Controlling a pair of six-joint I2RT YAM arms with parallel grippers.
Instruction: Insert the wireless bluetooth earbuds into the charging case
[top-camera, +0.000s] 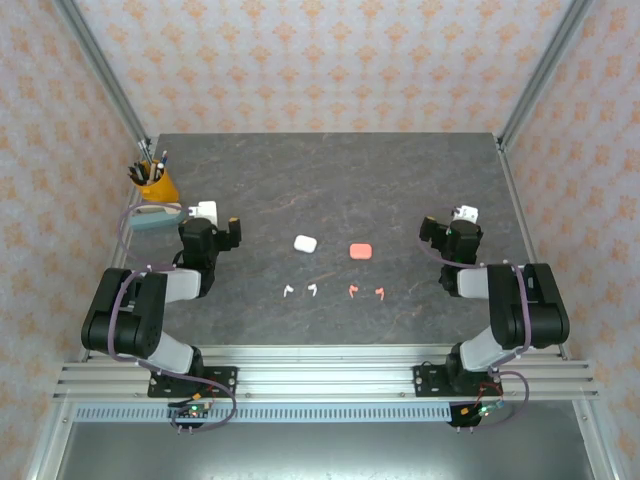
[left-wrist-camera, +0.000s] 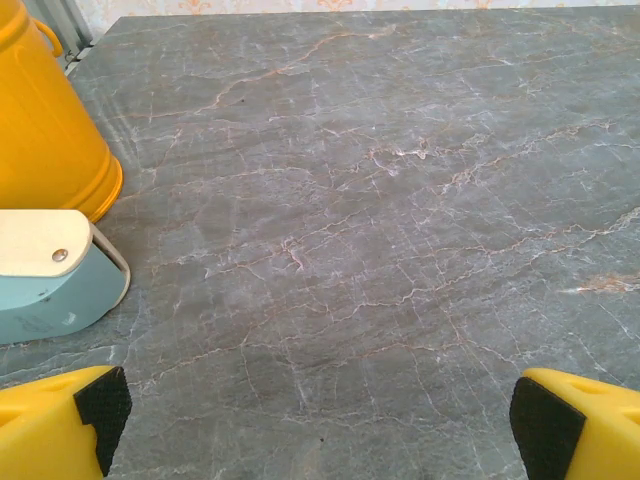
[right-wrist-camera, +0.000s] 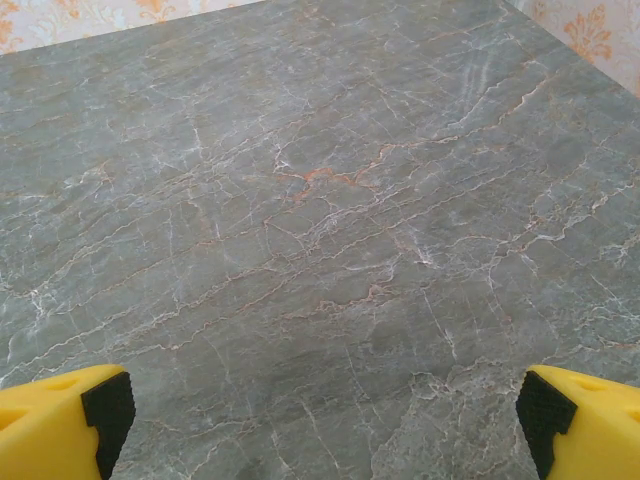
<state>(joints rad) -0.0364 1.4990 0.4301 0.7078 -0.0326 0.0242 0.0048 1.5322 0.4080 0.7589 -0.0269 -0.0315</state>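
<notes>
Earbuds lie loose on the dark stone table (top-camera: 330, 180), none of them in a case, so the task looks unstarted. In the overhead view they form a short row just to the 6 o'clock side of the table's middle. From its 9 o'clock end the row runs first white earbud (top-camera: 287, 291), second white earbud (top-camera: 313, 290), first pink earbud (top-camera: 352, 290), second pink earbud (top-camera: 380, 292). The two of each colour sit close together, and no earbud touches another. The white case (top-camera: 305, 242) sits at 12 o'clock from the white earbuds, and the pink case (top-camera: 360, 250) sits at 12 o'clock from the pink ones. The cases are near each other but apart. Both look shut, though they are too small to be sure, so opening the lids probably comes before any insertion. The left gripper (left-wrist-camera: 320, 425) stands wide, with only bare tabletop between its yellow fingers. It is parked toward 9 o'clock, well away from the row, and holds nothing. The right gripper (right-wrist-camera: 325, 420) stands equally wide and unladen toward 3 o'clock, again over bare stone. A yellow pen cup (top-camera: 155, 185) and a blue and cream desk tool (top-camera: 150, 215) sit at 10 o'clock, just beyond the left gripper and clear of the work. All four earbuds are yet to be picked up and seated, which will likely call for fine, careful pinches.
</notes>
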